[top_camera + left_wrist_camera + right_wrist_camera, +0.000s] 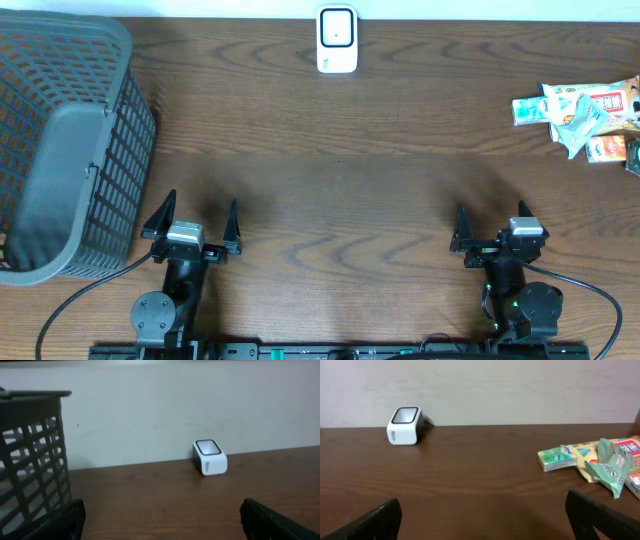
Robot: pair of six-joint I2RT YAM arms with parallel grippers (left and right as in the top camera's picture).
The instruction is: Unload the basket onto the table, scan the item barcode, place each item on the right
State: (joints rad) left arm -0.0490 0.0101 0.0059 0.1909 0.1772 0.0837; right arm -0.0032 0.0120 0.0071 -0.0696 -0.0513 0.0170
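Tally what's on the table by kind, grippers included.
Grey basket: 1
White scanner: 1
Pile of snack packets: 1, packets overlapping, number unclear
Grippers: 2, left gripper and right gripper, both open
Total: 5

Table [350, 190]: dark grained wood, looked matt. Basket [60, 150], beside left pincer [197, 222]: grey plastic lattice, dull. Scanner [337, 40], well ahead of it: smooth white plastic, glossy pale window with a dark rim. Packets [585, 115], ahead of right pincer [492, 228]: crinkled shiny film.
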